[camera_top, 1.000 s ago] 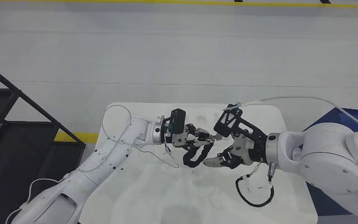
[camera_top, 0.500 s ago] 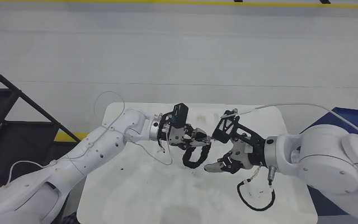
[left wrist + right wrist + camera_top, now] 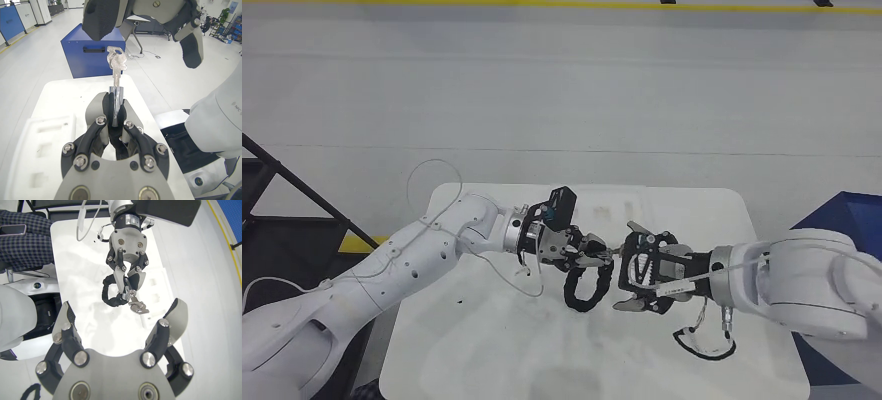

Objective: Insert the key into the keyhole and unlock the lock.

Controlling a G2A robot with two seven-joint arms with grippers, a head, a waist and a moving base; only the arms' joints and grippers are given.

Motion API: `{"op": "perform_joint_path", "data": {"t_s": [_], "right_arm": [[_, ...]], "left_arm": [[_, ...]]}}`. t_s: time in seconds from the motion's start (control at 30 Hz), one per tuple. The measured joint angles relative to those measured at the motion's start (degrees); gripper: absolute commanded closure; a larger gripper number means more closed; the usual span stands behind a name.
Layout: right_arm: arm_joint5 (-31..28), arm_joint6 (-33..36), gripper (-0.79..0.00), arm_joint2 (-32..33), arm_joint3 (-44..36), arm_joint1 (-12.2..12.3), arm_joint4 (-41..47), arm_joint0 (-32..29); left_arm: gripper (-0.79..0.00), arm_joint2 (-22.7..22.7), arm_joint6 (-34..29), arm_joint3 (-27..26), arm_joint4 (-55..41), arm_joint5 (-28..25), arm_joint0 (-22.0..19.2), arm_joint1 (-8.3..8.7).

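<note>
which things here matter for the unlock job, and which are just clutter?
Job:
key, already in the keyhole
cable lock, clamped in the left gripper
right gripper, fingers open, by the key

Lying about:
white foam tray on the table
blue cabinet beyond it

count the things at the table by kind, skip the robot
keys: 2
lock: 1
foam tray: 1
total: 4
</note>
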Motion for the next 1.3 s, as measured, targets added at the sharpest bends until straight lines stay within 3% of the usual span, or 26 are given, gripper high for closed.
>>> {"op": "perform_joint_path", "data": {"t_s": [0.13, 0.4, 0.6, 0.77, 0.87, 0.93, 1.3], "right_arm": [[-1.8, 0.0, -0.388, -0.4, -0.6, -0.2, -3.4, -0.3], [-2.7, 1.0, -0.265, -0.7, -2.5, -0.6, -11.6, -0.5], [-3.6, 1.8, -0.123, -1.3, -3.8, -0.9, -16.5, -0.7], [-3.6, 1.8, -0.046, -1.4, -3.8, -1.2, -17.9, -0.8], [-3.5, 1.8, -0.074, -1.4, -3.8, -1.4, -18.1, -1.0], [-3.3, 1.8, 0.000, -1.3, -3.8, -1.5, -18.0, -1.1], [3.9, -0.1, 0.000, 1.3, -2.1, -1.8, -9.1, -3.9]], "left_arm": [[0.000, 1.2, 0.8, 0.1, -0.1, 0.0, -0.8, 0.27], [0.000, 3.8, 2.2, 0.1, 0.2, 0.0, -2.4, 0.65], [0.000, 5.8, 3.2, -0.2, 0.4, 0.0, -3.7, 0.82], [0.000, 7.5, 4.2, -0.4, 0.7, 0.0, -4.7, 0.69], [0.000, 8.4, 5.0, -0.4, 0.8, 0.0, -5.4, 0.57], [0.000, 8.8, 5.6, -0.2, 1.0, 0.0, -5.7, 0.52], [0.000, 8.7, 7.7, 0.1, 3.4, 0.0, -5.8, 0.39]]}}
